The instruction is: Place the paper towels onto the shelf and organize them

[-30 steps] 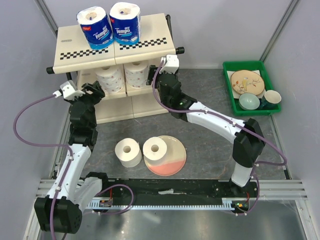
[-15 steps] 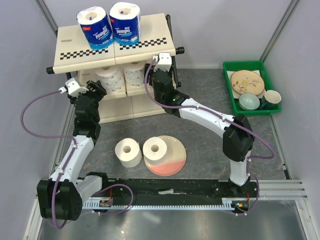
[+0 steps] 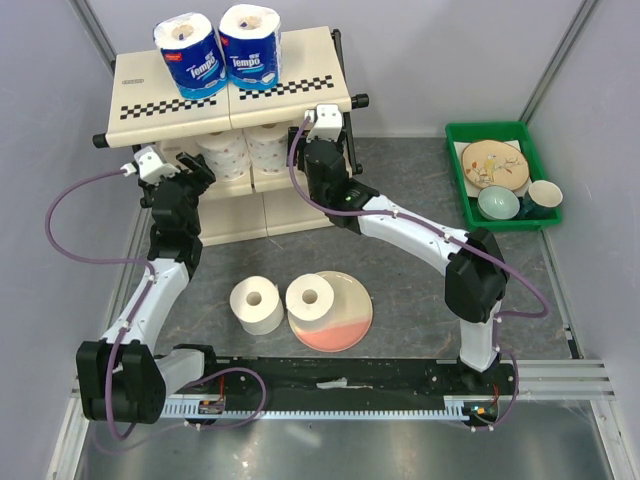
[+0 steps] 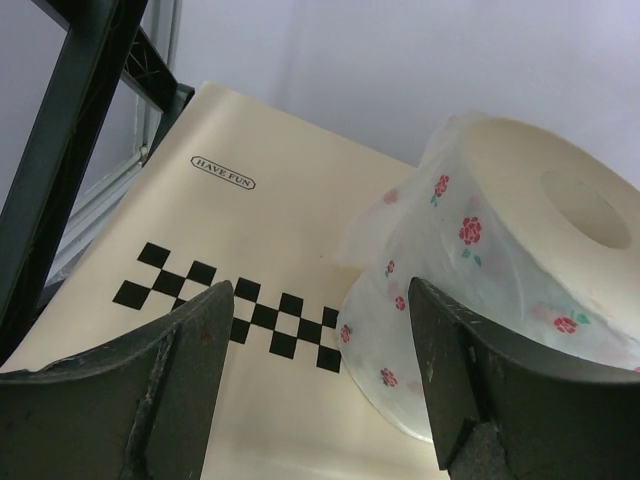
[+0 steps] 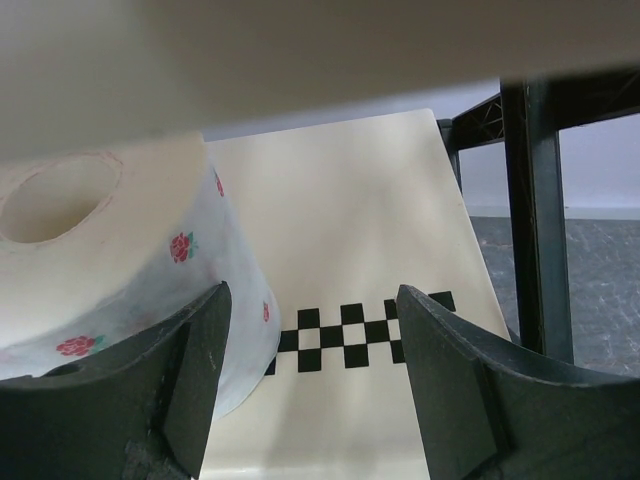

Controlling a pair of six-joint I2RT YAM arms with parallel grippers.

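Observation:
The shelf point(image 3: 140, 110) stands at the back left. Two blue Tempo-wrapped rolls point(image 3: 192, 55) point(image 3: 249, 45) stand on its top tier. Two rose-printed rolls point(image 3: 224, 152) point(image 3: 268, 143) sit on the middle tier. Two unwrapped rolls stand on the table, one point(image 3: 257, 305) bare, one point(image 3: 311, 298) on a pink-and-cream plate point(image 3: 345, 322). My left gripper point(image 3: 200, 170) is open at the middle tier beside a rose-printed roll point(image 4: 500, 280). My right gripper point(image 3: 303, 143) is open at the same tier, next to the other rose-printed roll point(image 5: 110, 270).
A green tray point(image 3: 458, 175) with a plate, a bowl and a cup stands at the right. The shelf's black tube frame point(image 5: 535, 210) is close beside my right gripper, and another post point(image 4: 70, 130) is beside my left.
My left arm has pushed further in toward the shelf's middle tier. My right gripper was already at the tier and has shifted only a little. The rolls on the table have not moved.

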